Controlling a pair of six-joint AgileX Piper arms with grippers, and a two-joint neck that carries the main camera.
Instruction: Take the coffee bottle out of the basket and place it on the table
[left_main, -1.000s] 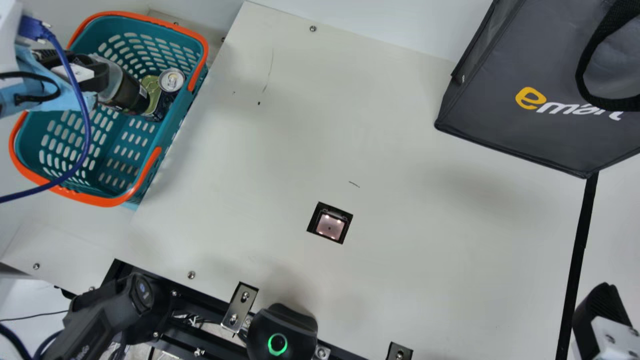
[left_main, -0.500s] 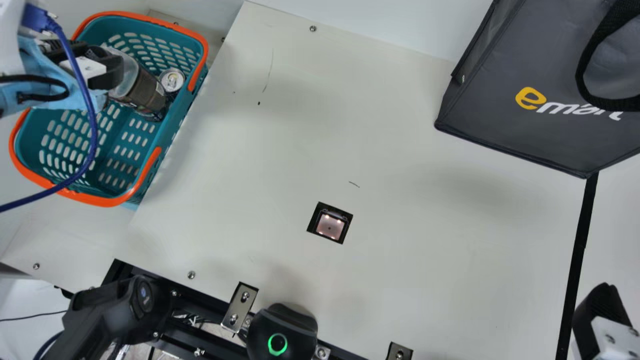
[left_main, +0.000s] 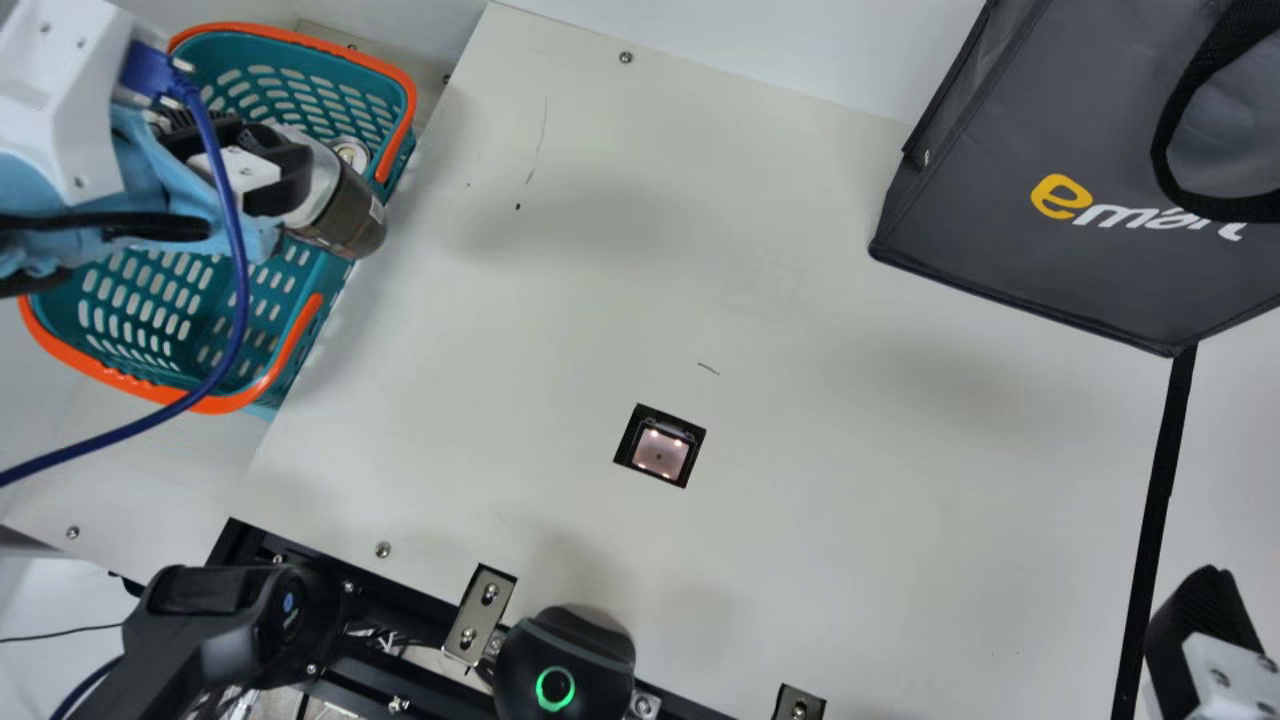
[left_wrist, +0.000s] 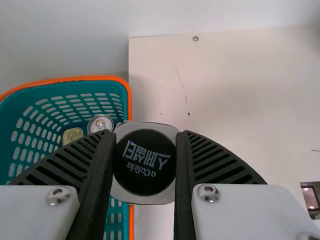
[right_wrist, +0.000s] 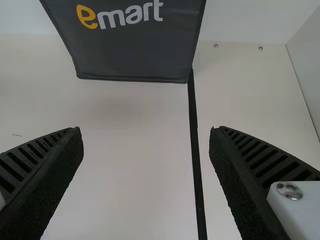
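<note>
The left hand (left_main: 296, 172) clasps the coffee bottle (left_main: 345, 215) between its two ribbed fingers, over the basket (left_main: 400, 120) at the far left of the scene. The bottle is tilted, its base pointing right and reaching across the basket's right side; whether it touches the rim is hard to tell. In the left wrist view its dark lid (left_wrist: 145, 181) faces the camera, with a finger pressed to either side. Inside the basket, toward the far right corner, sits a can with a silvery top (left_wrist: 100, 123), and beside it a can with a gold-green top (left_wrist: 73, 135). A blue cable (left_main: 238, 290) runs in front of the basket. At the near right, the right hand (left_main: 1205, 615) is released, its fingers spread wide. A dark grey bag (left_main: 980, 200) stands at the far right of the pale worktop (left_main: 800, 260).
</note>
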